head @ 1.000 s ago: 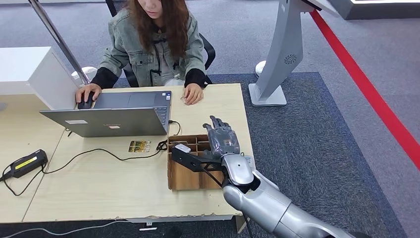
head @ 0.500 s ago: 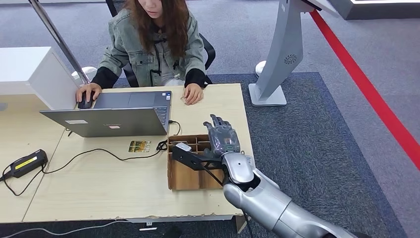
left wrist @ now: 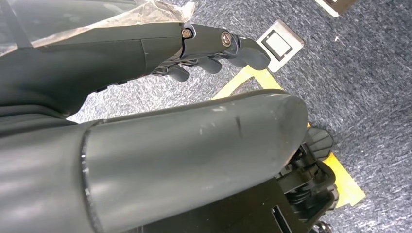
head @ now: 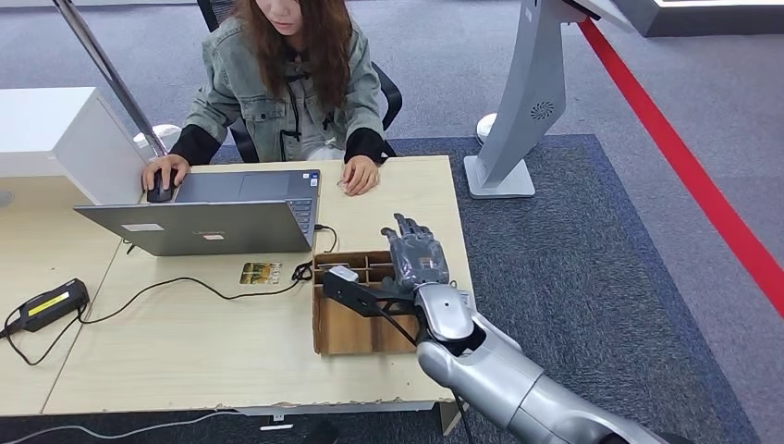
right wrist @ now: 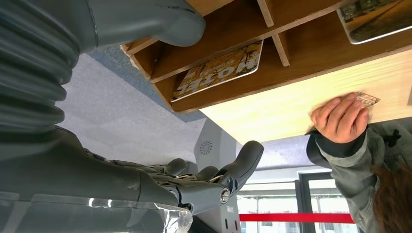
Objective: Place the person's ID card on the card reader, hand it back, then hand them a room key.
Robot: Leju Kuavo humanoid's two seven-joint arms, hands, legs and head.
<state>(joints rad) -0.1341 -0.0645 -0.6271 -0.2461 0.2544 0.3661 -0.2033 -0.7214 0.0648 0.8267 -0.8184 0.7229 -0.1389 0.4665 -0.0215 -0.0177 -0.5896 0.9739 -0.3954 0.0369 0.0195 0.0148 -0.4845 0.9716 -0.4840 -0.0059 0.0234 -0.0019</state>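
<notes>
A pale wooden tabletop (head: 231, 342) stood on grey carpet (head: 592, 240), with a red floor stripe (head: 684, 166) running past a white kiosk stand (head: 527, 102) on the right. A person (head: 287, 83) in a grey denim jacket sat at the far edge, one hand on a mouse (head: 159, 194) beside an open laptop (head: 217, 213) and the other hand (head: 361, 174) resting on the tabletop over a small card (right wrist: 367, 99), whose printing could not be read. A black power adapter (head: 46, 303) lay near the left edge, its long axis running diagonally, with a cable (head: 166, 287) trailing toward the laptop. A printed card (head: 261, 273) lay flat in front of the laptop, long axis parallel to the laptop's front edge.

A cardboard divider box (head: 356, 310) sat near the right edge of the tabletop. In the right wrist view, one compartment held a key card (right wrist: 221, 70) printed "HOTEL", leaning upright with its long axis along the compartment; a second card (right wrist: 376, 19) lay in another compartment.

The right hand (head: 416, 254) hovered over the box, fingers (right wrist: 243, 155) extended and apart, holding nothing. The left hand (left wrist: 214, 48) hung beside the robot's body above the carpet, fingers loosely curled with nothing in them; whether it was released or clenched could not be told.
</notes>
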